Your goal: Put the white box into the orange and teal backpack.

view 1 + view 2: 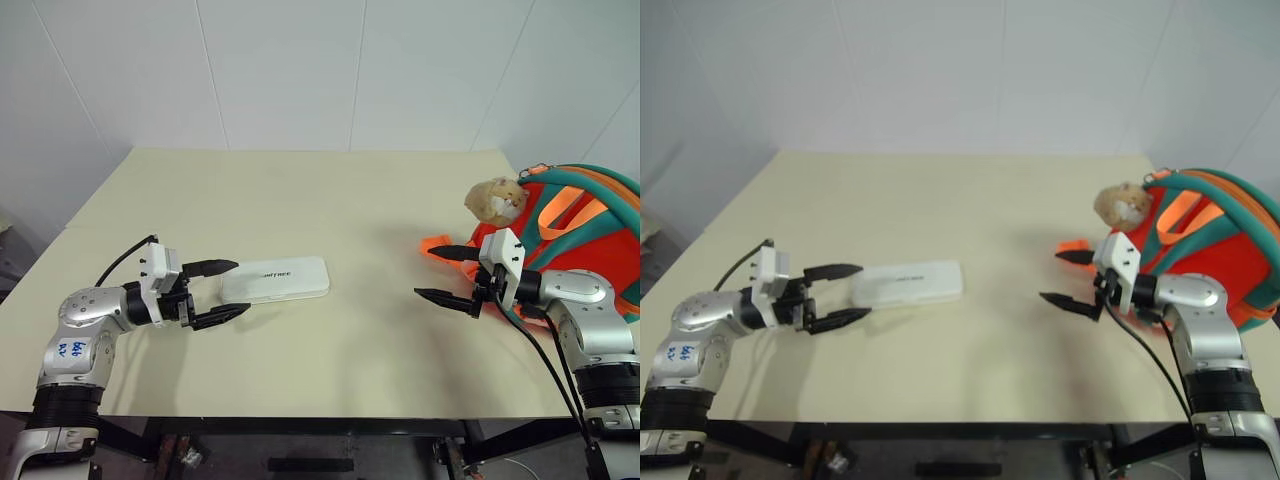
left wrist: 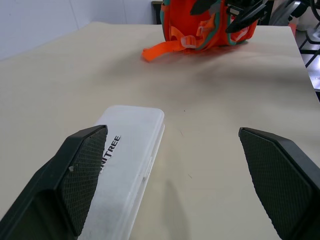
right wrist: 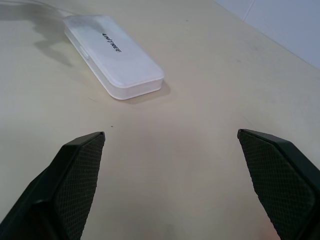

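From the head, the smooth white box lies flat on the matte beige table, by the spread-fingered, empty left gripper. The right gripper, likewise released, hovers before the rounded fabric orange and teal backpack with its plush toy. In the left wrist view, textured fingers flank the box's end.

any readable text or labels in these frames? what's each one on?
"UNITREE": dark lettering on top of the white box; in the left wrist view a finger covers its first letters.
Blue handwriting on a white sticker on the left arm: too small to read.
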